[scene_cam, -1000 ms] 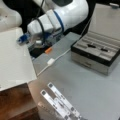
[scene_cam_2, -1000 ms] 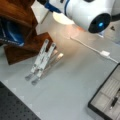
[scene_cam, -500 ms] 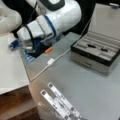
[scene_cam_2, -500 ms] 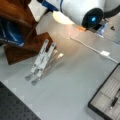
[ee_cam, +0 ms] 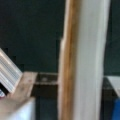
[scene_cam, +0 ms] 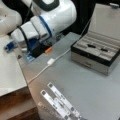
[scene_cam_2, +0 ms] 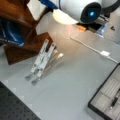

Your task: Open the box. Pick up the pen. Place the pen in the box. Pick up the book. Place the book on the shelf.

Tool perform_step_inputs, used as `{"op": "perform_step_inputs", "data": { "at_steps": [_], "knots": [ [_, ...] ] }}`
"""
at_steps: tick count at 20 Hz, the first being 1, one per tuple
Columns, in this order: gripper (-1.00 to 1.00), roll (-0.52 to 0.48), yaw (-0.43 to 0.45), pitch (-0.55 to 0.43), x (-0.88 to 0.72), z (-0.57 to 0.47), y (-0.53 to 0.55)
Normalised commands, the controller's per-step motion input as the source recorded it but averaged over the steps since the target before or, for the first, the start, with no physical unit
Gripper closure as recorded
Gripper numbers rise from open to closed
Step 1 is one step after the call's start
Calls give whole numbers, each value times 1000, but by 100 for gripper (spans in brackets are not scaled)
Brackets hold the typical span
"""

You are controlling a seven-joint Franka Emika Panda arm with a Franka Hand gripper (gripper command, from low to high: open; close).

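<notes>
The box [scene_cam: 95,62] stands open at a front view's right, its lid [scene_cam: 107,22] raised. The pen [scene_cam: 91,46] lies in the grey padded inside, and it also shows as the pen [scene_cam_2: 114,101] in the box [scene_cam_2: 100,111]. My arm reaches left with the cream book [scene_cam: 10,72]. The shelf's dark wood [scene_cam_2: 22,15] shows at a front view's top left. The gripper [scene_cam: 10,46] is mostly hidden by the arm. In the wrist view the book [ee_cam: 87,60] stands as a pale upright slab with a brownish edge, close up, apparently held.
A white cable with a small block [scene_cam: 50,61] crosses the grey table. A metal folding stand [scene_cam: 60,102] lies near the front edge. A black tray with an orange piece [scene_cam: 48,50] sits beside the arm. Blue books [scene_cam_2: 10,35] stand in the shelf.
The arm has swung further to a front view's left. The box, pen, cable and stand have not moved.
</notes>
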Motion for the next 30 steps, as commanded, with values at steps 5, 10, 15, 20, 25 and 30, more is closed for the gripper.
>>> {"op": "perform_step_inputs", "data": {
  "at_steps": [5,10,15,20,25,30],
  "knots": [
    [-100,8,206,-42,-164,23,-139],
    [-100,22,193,-38,-128,35,-136],
    [-100,35,201,-36,-80,29,-93],
    [-100,41,182,-21,-25,55,7],
    [-100,84,105,-14,38,105,228],
    [-100,149,-41,-5,112,146,492]
  ]
}}
